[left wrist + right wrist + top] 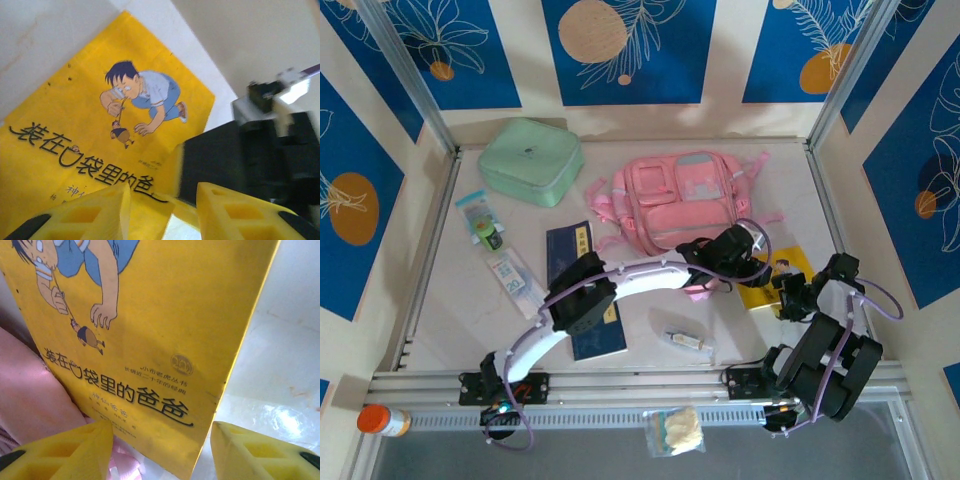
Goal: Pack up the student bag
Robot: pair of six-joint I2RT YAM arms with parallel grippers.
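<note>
The student bag [685, 195], a pink backpack with grey-white panels, lies flat at the back middle of the table. A yellow book [758, 294] with a cartoon boy on its cover lies just right of the bag's near corner. My left gripper [748, 265] hovers over it, open, with the cover's side edge in the gap between the yellow fingers. My right gripper [786, 292] faces the book [150, 330] from the right, open, its fingers on either side of the book's lower corner. One right finger [192, 170] sits against the book's edge. A pink strap [30, 405] lies beside the book.
A mint-green zip case [530, 160] sits at the back left. A dark blue booklet [582, 290], small packets [485, 225] [515, 280] and a clear pouch [685, 340] lie on the table. An orange-capped bottle [380, 420] and a small bag [675, 430] rest at the front rail.
</note>
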